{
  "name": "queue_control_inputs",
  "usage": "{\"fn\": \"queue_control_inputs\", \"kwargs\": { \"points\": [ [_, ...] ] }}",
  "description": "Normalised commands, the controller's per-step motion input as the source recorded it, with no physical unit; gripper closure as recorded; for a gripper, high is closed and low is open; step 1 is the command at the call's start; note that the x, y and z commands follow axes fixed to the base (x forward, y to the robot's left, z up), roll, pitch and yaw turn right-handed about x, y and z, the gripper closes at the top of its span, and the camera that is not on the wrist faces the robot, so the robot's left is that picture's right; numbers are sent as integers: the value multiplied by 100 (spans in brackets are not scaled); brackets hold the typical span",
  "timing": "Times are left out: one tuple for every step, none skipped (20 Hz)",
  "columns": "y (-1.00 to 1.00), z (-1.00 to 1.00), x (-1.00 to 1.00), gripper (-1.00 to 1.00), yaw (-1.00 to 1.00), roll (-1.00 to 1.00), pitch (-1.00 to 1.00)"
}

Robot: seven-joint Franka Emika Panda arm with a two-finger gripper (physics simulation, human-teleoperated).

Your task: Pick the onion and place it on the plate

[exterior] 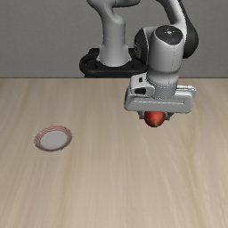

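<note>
Onion: small, round, red-orange. Its lower part is seen; the upper part is hidden beneath the white hand of the arm. It is located right of centre, toward the far side of the wooden counter. The jaws are positioned directly at the onion; whether they are open or closed on it cannot be told. The plate, pale and pink-rimmed, lies well apart at left.

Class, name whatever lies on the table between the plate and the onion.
Nothing lies there: in the exterior view, the table between the plate and the onion is bare wood.
</note>
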Motion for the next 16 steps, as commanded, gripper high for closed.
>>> {"fn": "queue_control_inputs", "kwargs": {
  "points": [
    [-100,0,0,100,0,0,0],
    [-100,0,0,100,0,0,0],
    [-100,0,0,100,0,0,0],
    [-100,0,0,100,0,0,0],
    [-100,0,0,100,0,0,0],
    [-100,0,0,100,0,0,0],
    [-100,0,0,100,0,0,0],
    [-100,0,0,100,0,0,0],
    [-100,0,0,100,0,0,0],
    [-100,0,0,100,0,0,0],
    [-100,0,0,100,0,0,0],
    [-100,0,0,100,0,0,0],
    [-100,0,0,100,0,0,0],
    [-100,0,0,100,0,0,0],
    [-100,0,0,100,0,0,0],
    [-100,0,0,100,0,0,0]
  ]
}}
